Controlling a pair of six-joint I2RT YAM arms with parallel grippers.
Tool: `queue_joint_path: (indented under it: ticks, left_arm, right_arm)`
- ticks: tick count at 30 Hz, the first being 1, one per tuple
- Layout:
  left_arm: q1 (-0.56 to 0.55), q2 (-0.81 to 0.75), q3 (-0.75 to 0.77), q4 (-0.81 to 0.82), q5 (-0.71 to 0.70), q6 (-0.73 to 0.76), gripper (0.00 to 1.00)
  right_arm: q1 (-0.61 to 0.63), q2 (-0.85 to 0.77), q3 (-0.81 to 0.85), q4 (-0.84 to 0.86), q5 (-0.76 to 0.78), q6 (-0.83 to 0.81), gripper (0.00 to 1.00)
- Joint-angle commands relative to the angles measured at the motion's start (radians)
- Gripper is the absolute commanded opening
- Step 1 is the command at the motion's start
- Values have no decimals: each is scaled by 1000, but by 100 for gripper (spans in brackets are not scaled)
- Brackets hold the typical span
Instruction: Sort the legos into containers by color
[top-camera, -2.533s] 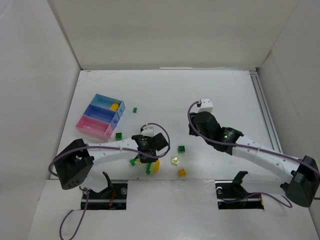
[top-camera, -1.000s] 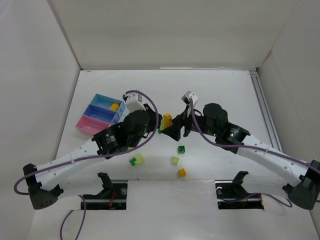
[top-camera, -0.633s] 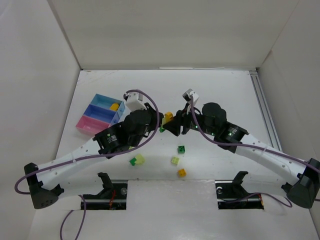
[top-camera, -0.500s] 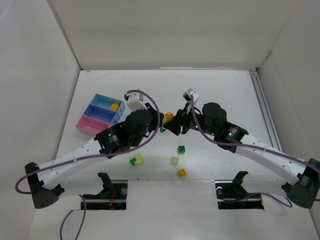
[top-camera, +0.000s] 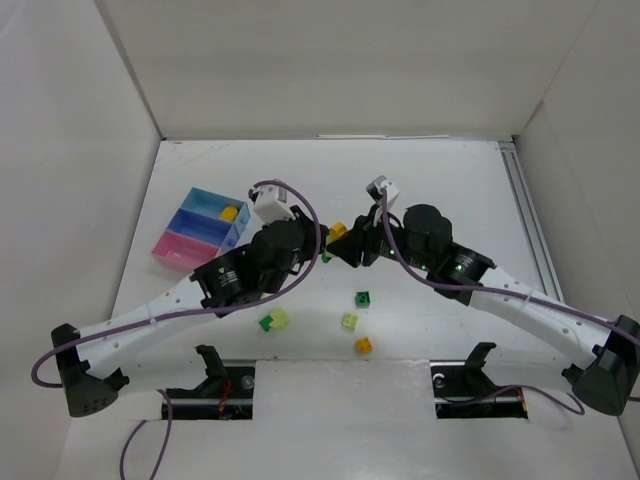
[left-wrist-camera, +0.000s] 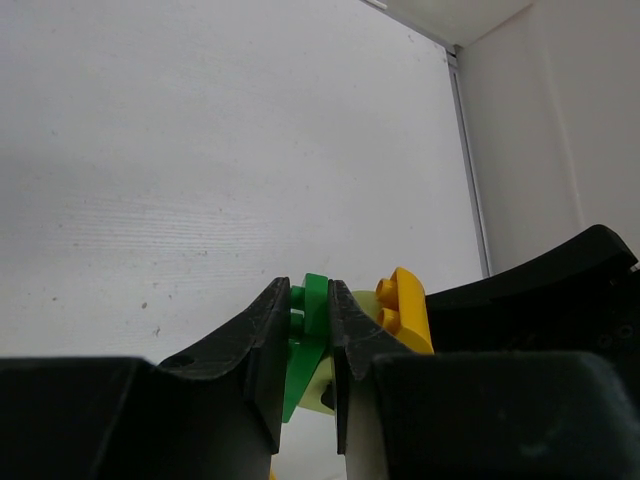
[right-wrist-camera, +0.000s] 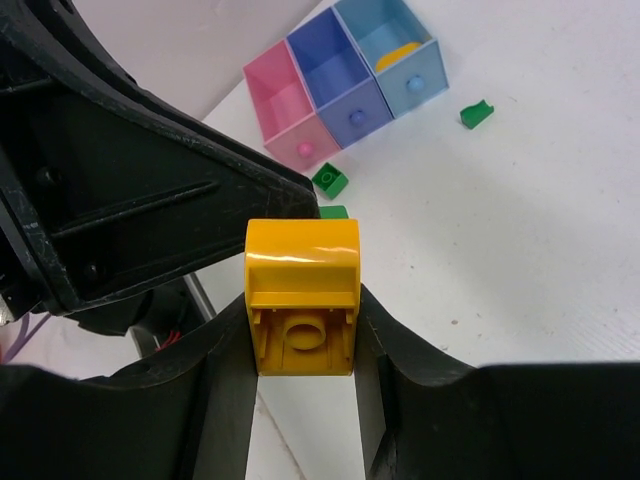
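Top external view: the left gripper (top-camera: 321, 247) and right gripper (top-camera: 351, 246) meet tip to tip over the middle of the tabletop (top-camera: 440, 190). In the left wrist view the left gripper's fingers (left-wrist-camera: 268, 325) are pressed nearly together on a thin green brick (left-wrist-camera: 316, 298). A pale yellow-green piece (left-wrist-camera: 352, 303) sits just behind it. A yellow brick (left-wrist-camera: 405, 310) stands right beside that, against the black body of the right gripper; whether these pieces are joined cannot be told. In the right wrist view the right gripper's fingers (right-wrist-camera: 372, 330) are spread only as wide as the yellow brick and clamp it on both sides, its hollow underside facing the camera. The three joined containers lie near the left edge, about halfway between the far and near edges. The light blue tray (top-camera: 203, 197) is farthest, the darker blue tray (top-camera: 192, 223) is in the middle and the pink tray (top-camera: 176, 250) is nearest. A yellow piece (top-camera: 229, 212) lies in the light blue tray. Loose legos lie toward the near edge: a dark green brick (top-camera: 363, 298), a pale yellow-green brick (top-camera: 349, 321) and an orange brick (top-camera: 364, 345). To their left is a green and pale pair (top-camera: 274, 320), its two bricks touching. The right wrist view also shows two small green bricks (right-wrist-camera: 329, 180) on the table near the trays.
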Motion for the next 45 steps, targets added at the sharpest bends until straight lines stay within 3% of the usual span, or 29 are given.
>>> queue_joint_path:
  ticks: [1,6,15,24,29,45]
  left_arm:
    - [-8,-20,-21,33,-25,-15,0]
    - [-8,-8,-41,-67,-153,-67,0]
    - [158,-38,-118,-136,-136,-92,0]
    - [757,73,-32,-149,22,17,0]
    - [966,149,-14,-119,109,16,0]
    - [1019,222,14,-107,91,25,0]
  right_arm:
    - [7,-18,53,70,-18,-28,0]
    - [-80,-106,-3,70,-104,-28,0]
    - [-247,-272,-39,-72,-95,-54,0]
    - [-269,-190,-26,-118,-77,-125,0]
    - [-278,-124,4,-141,-68,-194,0]
    - [-307,-94,55,-194,-35,-235,0]
